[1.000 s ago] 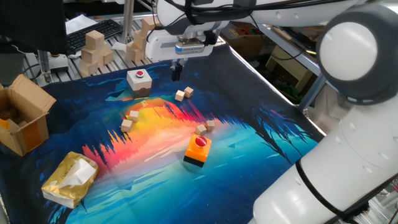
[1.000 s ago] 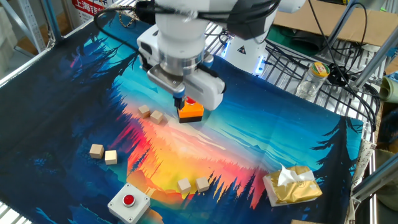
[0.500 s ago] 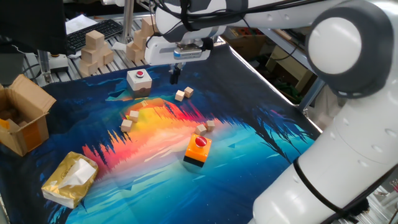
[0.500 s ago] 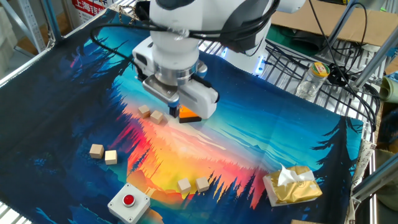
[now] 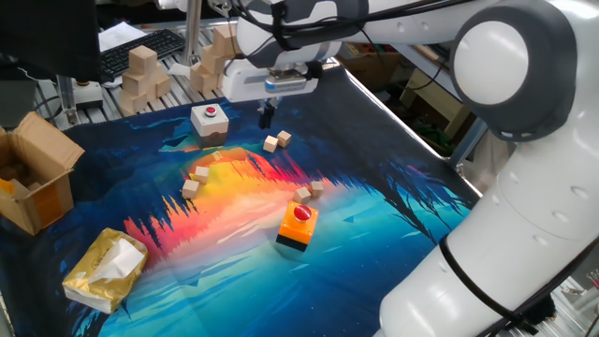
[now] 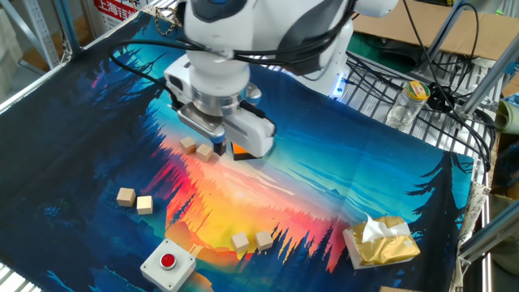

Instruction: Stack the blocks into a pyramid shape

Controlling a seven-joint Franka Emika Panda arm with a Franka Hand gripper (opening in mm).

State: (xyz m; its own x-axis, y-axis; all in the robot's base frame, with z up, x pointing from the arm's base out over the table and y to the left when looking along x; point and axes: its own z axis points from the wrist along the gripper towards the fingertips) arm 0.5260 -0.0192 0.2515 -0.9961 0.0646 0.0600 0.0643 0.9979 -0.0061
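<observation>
In the other fixed view the arm's wrist hides most of the orange button box [image 6: 242, 149] and its own gripper fingers. The gripper [image 5: 267, 114] is small and dark, so its jaw gap cannot be read. The cardboard box [image 5: 33, 178] is cut by the left edge.

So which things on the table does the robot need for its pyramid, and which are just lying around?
Needed:
- three pairs of small tan blocks
- the gripper, above the mat

Just lying around:
- orange button box
- white button box
- big wooden blocks
- cardboard box
- tissue pack
</observation>
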